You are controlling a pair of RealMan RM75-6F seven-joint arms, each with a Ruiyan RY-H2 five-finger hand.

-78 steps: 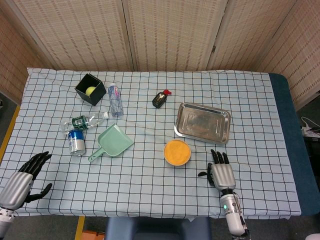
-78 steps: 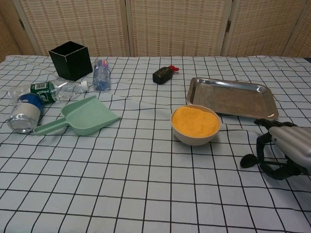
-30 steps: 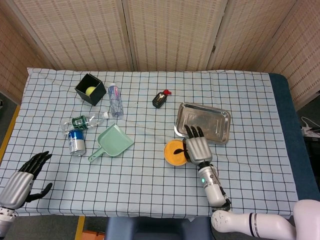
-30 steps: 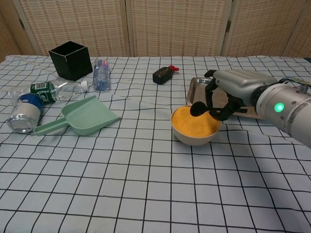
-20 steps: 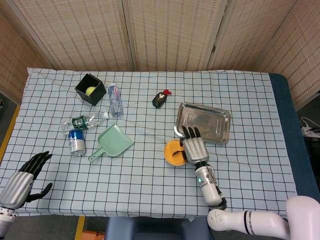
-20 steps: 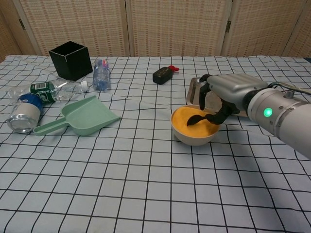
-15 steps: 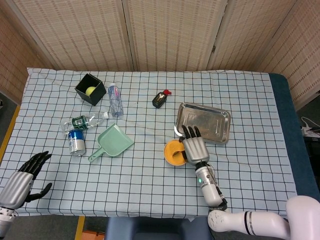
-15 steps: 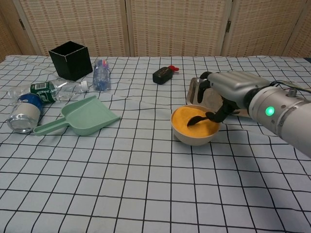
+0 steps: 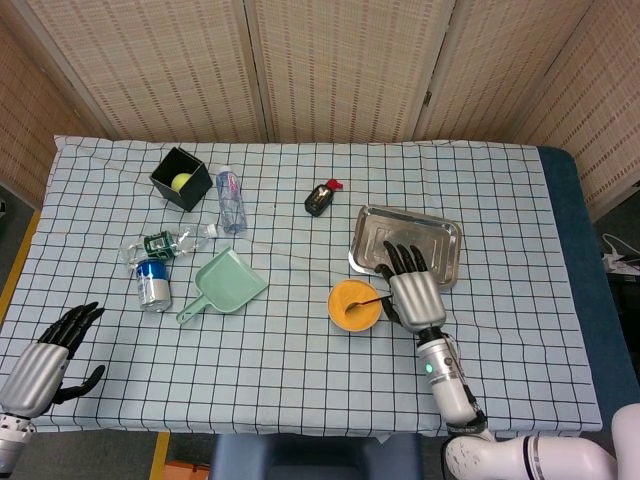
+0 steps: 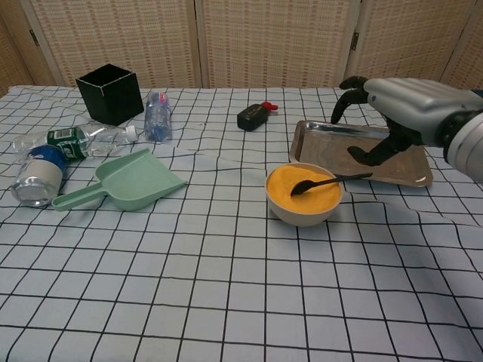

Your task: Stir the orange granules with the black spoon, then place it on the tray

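Woven-screen backdrop, table under blue-checked cloth (image 10: pixel 189 302). Slim black plastic spoon (image 10: pixel 326 182) lies unheld: scoop in orange granules, handle propped over rim of cream round bowl (image 10: pixel 303 213), pointing toward rectangular steel tray (image 10: pixel 419 175) beside it. Right hand (image 10: pixel 396 113) above tray, fingers spread, gripping nothing. Left hand (image 9: pixel 48 360) idle at table edge, fingers apart. Risk: clumsy regrasp levers handle, flicks granules out or tips bowl.

Shiny metal tray (image 10: pixel 361 134), checked cloth (image 10: pixel 226 286)
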